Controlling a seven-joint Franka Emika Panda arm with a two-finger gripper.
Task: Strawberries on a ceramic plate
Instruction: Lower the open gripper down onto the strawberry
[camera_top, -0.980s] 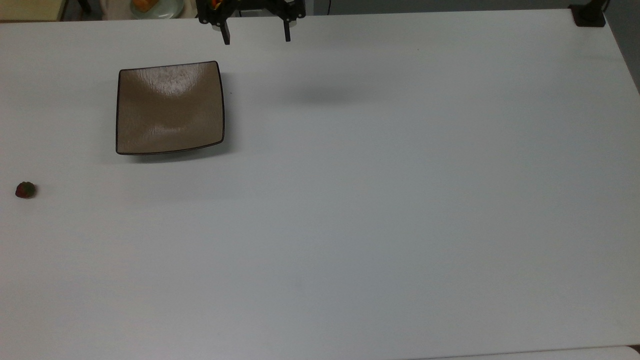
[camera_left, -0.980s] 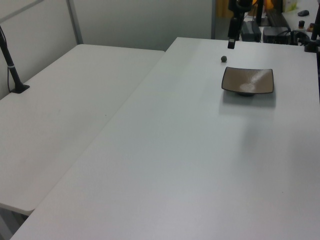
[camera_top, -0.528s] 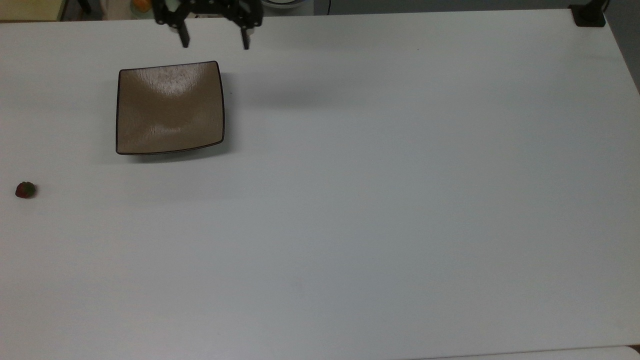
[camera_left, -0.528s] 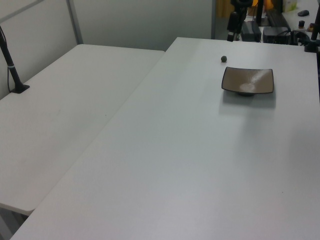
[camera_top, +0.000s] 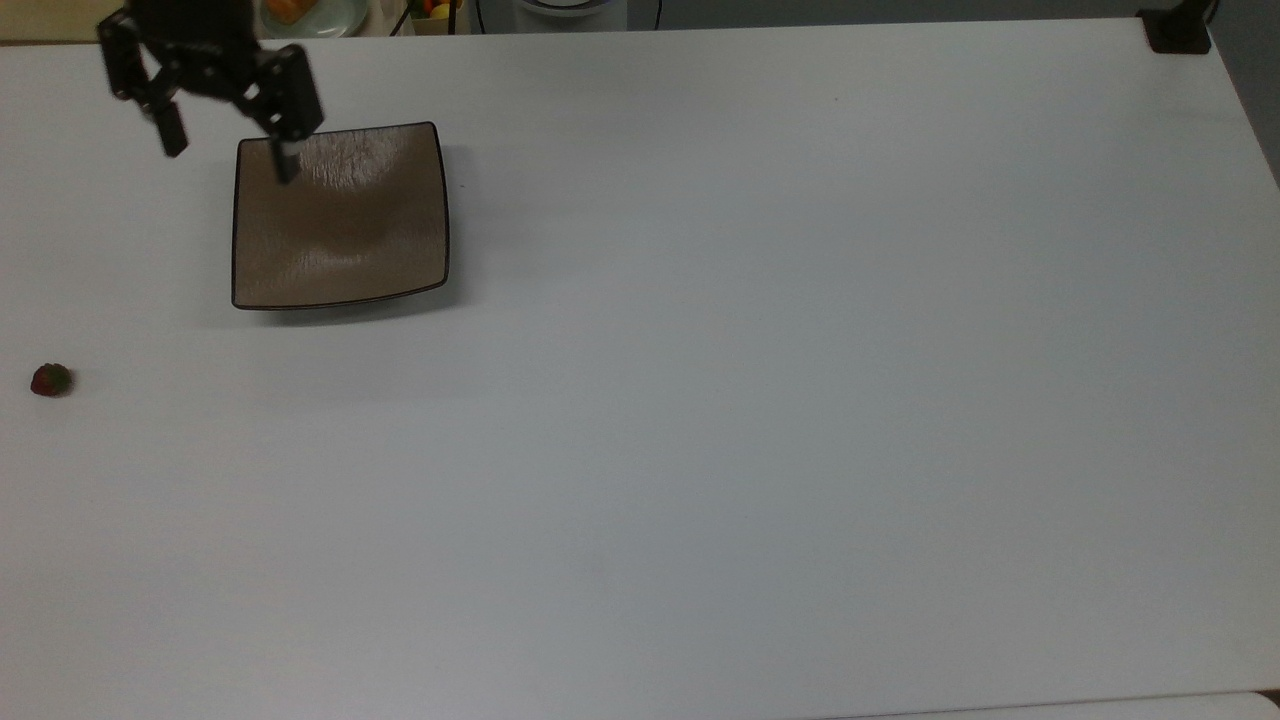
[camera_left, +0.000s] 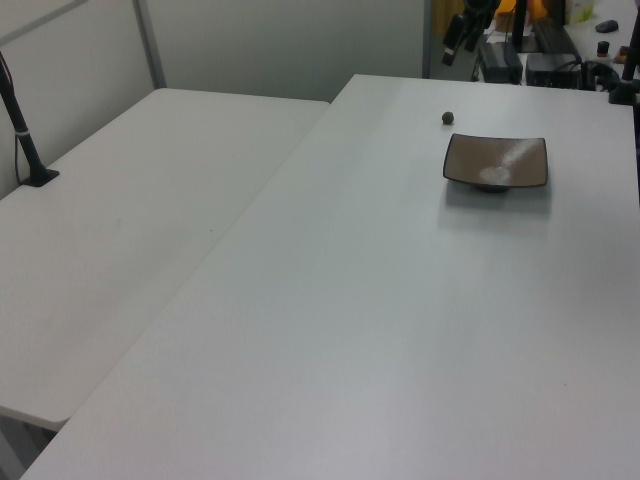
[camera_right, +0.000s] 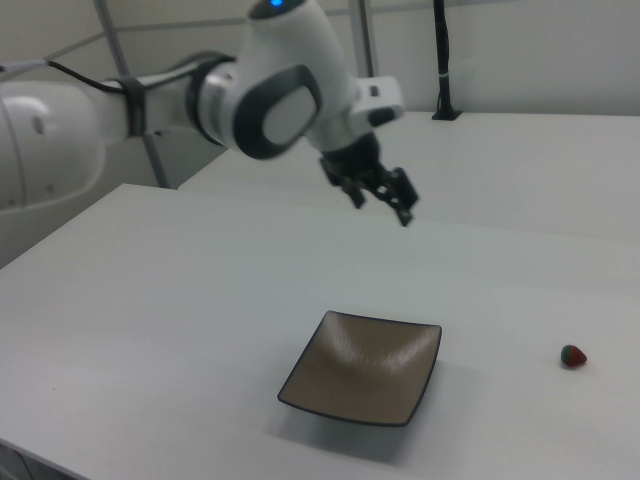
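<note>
Clearly the black two-finger gripper (camera_top: 228, 157) is spread wide and carries nothing; in the top view one finger hangs over the bare table and the other over the near corner of the plate. In the right view it (camera_right: 381, 199) hangs in the air, well above the table, tilted rather than pointing straight down, at the end of the white Franka arm (camera_right: 270, 100).

Below and beside it sits the square glossy tan-brown ceramic plate with a thin dark rim (camera_top: 340, 215), nothing lying on it. The one tiny red strawberry with a dark green leafy cap (camera_top: 51, 380) lies on the white table (camera_top: 760, 400), well apart from the plate, close to the top view's left edge; in the right view it (camera_right: 572, 355) sits off toward the right view's right, beyond the plate (camera_right: 362, 367). In the left view the berry (camera_left: 447, 118) is a small dark blob just beyond the plate's (camera_left: 497, 163) far corner.

My reading is that the reach toward the fruit is in hand, with nothing grasped and nothing delivered. The next move calls for carrying the open fingers across to a spot above the berry, squaring the wrist to point down, then lowering so the fingers straddle it before closing. The target is tiny and sits low, so the fingertips must come almost to the tabletop.
</note>
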